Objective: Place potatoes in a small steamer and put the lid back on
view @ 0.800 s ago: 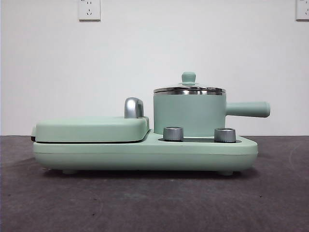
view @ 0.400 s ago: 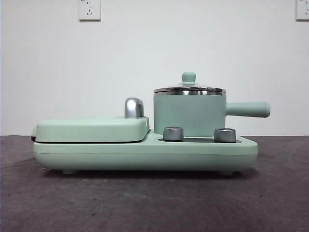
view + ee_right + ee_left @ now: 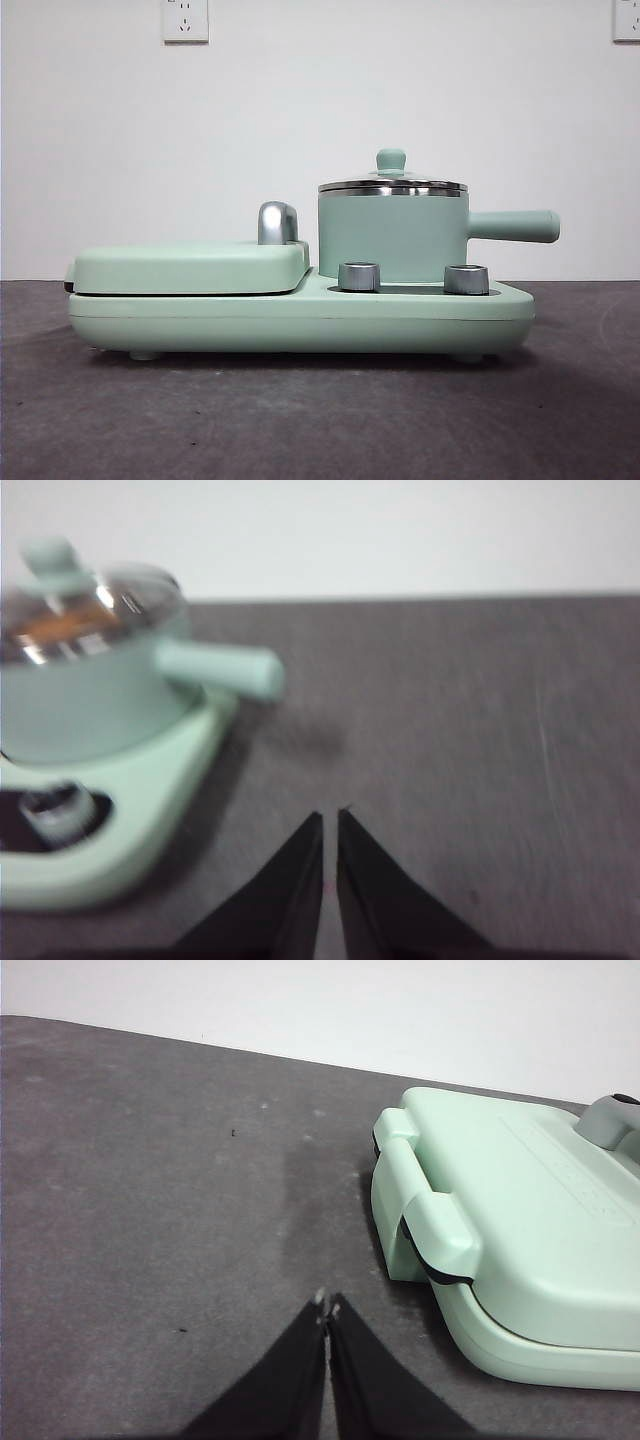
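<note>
A dark grey, faintly speckled table (image 3: 300, 420) ran back to a plain white wall (image 3: 300, 120) with a socket (image 3: 185, 19) high up. On it stood the mint-green cooker base (image 3: 300, 320), its flat grill cover (image 3: 190, 265) down. The small steamer (image 3: 392, 238) sat on the base with the lid (image 3: 392, 185) on it — an orange-brown potato (image 3: 55, 628) showed blurrily through the glass. The left gripper (image 3: 327, 1310), jaws pressed together and empty, hung over bare table just ahead of which lay the grill's end. The right gripper (image 3: 330, 822), jaws nearly closed and empty, hovered over bare table — the steamer's handle (image 3: 215, 670) lay beyond its tips, to one side.
</note>
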